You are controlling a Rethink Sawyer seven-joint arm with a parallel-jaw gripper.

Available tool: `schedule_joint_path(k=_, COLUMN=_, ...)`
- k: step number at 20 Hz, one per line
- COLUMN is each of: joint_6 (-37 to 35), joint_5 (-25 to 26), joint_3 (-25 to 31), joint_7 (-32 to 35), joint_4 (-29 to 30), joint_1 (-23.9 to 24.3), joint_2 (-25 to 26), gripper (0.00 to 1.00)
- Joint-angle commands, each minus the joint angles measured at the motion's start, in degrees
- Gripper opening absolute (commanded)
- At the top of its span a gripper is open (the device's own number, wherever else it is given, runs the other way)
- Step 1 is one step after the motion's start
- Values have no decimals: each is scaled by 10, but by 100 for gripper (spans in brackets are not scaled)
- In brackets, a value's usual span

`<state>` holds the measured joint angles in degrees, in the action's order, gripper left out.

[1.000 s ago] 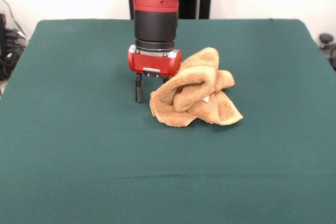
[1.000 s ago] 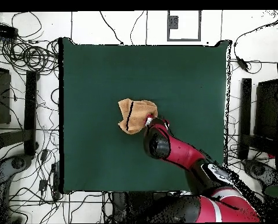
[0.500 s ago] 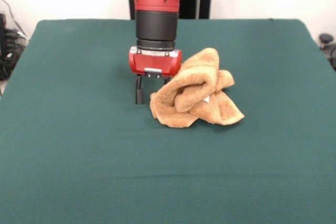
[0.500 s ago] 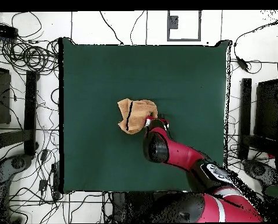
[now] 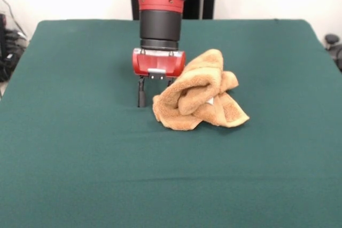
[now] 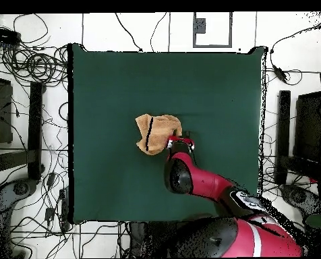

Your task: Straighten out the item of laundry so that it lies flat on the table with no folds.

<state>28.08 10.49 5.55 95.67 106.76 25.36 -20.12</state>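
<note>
The jaws [image 5: 155, 95] hang low over the table [image 5: 80, 148], tips at or near the felt. The front view shows one dark finger clear; the other sits behind the towel [image 5: 200, 97], so whether they grip it I cannot tell. Overhead, the arm covers the jaws. The towel lies crumpled and folded against the jaws' side, near the table's [image 6: 109, 88] middle.

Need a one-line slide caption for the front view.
Sawyer's end effector lowered beside a crumpled tan towel on the green table.
</note>
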Motion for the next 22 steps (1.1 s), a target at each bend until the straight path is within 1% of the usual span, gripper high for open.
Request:
schedule_joint_path(k=1, joint_6=55, joint_5=-53, joint_3=73, joint_7=170, joint_4=-83, joint_1=-16, joint_2=114, gripper=100)
schedule_joint_path(k=4, joint_6=78, joint_5=-57, joint_3=76, joint_7=177, joint_4=-80, joint_1=-13, joint_2=123, gripper=100)
schedule_joint_path(k=7, joint_6=76, joint_5=-66, joint_3=84, joint_7=183, joint_4=-73, joint_1=-9, joint_2=127, gripper=100)
schedule_joint_path(k=8, joint_6=57, joint_5=-80, joint_3=105, joint_7=208, joint_4=-60, joint_1=4, joint_2=132, gripper=100)
schedule_joint_path(k=10, joint_6=54, joint_5=-97, joint_3=128, joint_7=241, joint_4=-46, joint_1=15, joint_2=144, gripper=100)
schedule_joint_path(k=12, joint_6=51, joint_5=-114, joint_3=137, joint_7=256, joint_4=-35, joint_1=17, joint_2=144, gripper=100)
schedule_joint_path(k=15, joint_6=37, joint_5=-134, joint_3=141, joint_7=261, joint_4=-25, joint_1=16, joint_2=139, gripper=100)
schedule_joint_path(k=17, joint_6=16, joint_5=-153, joint_3=125, joint_7=240, joint_4=-23, joint_1=3, joint_2=128, gripper=100)
schedule_joint_path(k=18, joint_6=-23, joint_5=-152, joint_3=101, joint_7=195, joint_4=-34, joint_1=-12, joint_2=115, gripper=100)
schedule_joint_path(k=19, joint_6=-38, joint_5=-149, joint_3=85, joint_7=169, joint_4=-42, joint_1=-22, joint_2=108, gripper=100)
schedule_joint_path(k=20, joint_6=-76, joint_5=-148, joint_3=67, joint_7=134, joint_4=-54, joint_1=-30, joint_2=99, gripper=100)
schedule_joint_path(k=22, joint_6=-114, joint_5=-130, joint_3=52, joint_7=94, joint_4=-76, joint_1=-35, joint_2=92, gripper=100)
